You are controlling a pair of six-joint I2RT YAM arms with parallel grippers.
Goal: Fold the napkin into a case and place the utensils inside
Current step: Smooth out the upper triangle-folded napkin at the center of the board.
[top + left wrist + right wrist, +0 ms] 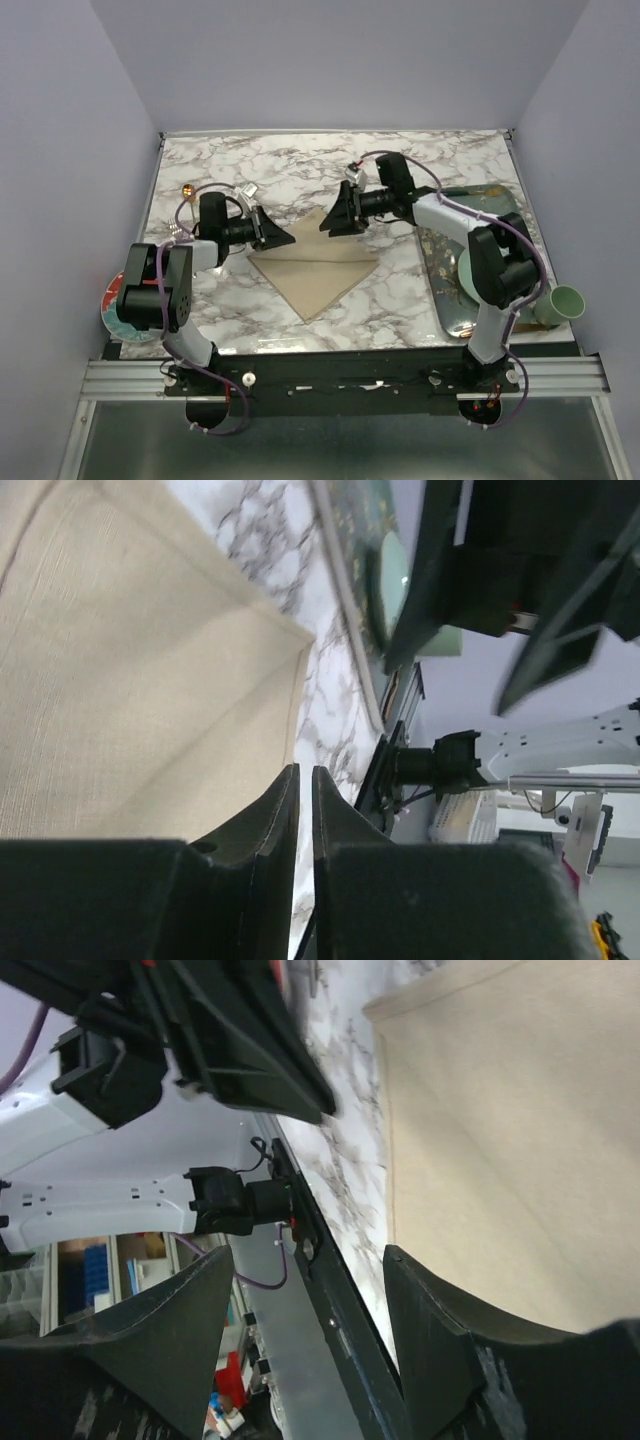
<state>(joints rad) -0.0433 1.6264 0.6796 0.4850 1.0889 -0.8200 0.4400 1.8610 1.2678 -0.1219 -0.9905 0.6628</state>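
Note:
The beige napkin lies flat on the marble table, spread open as a diamond with a crease across its middle. My left gripper hovers at its upper left edge. In the left wrist view its jaws are shut to a thin slit with nothing between them, and the napkin lies just beside them. My right gripper is over the napkin's upper middle. It stands open and empty, with the napkin off to one side. A gold spoon lies at the far left.
A dark green tray with a pale green plate lies along the right side. A green cup stands off the table's right near corner. A round plate sits at the left near corner. The two grippers face each other closely.

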